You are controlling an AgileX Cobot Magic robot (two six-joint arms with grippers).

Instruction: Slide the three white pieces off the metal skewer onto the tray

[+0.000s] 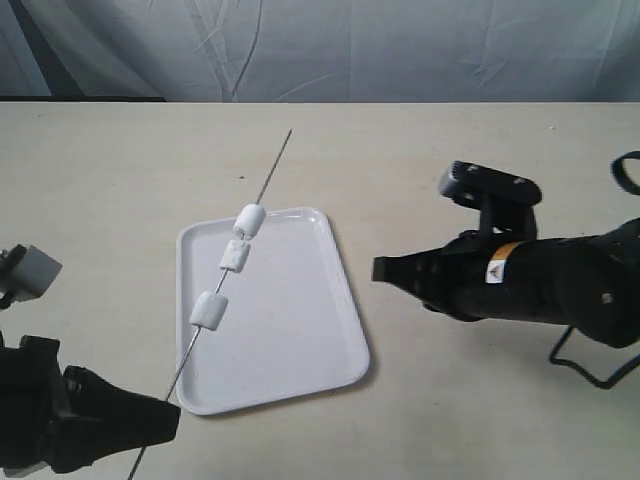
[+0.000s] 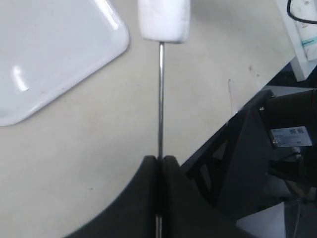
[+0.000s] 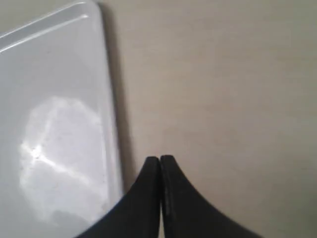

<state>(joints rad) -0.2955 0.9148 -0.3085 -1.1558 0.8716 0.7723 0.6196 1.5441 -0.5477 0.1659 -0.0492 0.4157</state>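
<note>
The left gripper [image 1: 172, 418] is clamped on the skewer [image 1: 271, 172], which slants toward 1 o'clock over the 9 o'clock edge of the tray [image 1: 295, 320], all three pieces [image 1: 234, 256] threaded on it. The right gripper [image 1: 378, 268], jaws together and empty, sits at the tray's 3 o'clock.

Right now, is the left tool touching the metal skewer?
Touching. Left wrist view shows the metal skewer running straight into the shut left tool, pinched with no gap.
</note>
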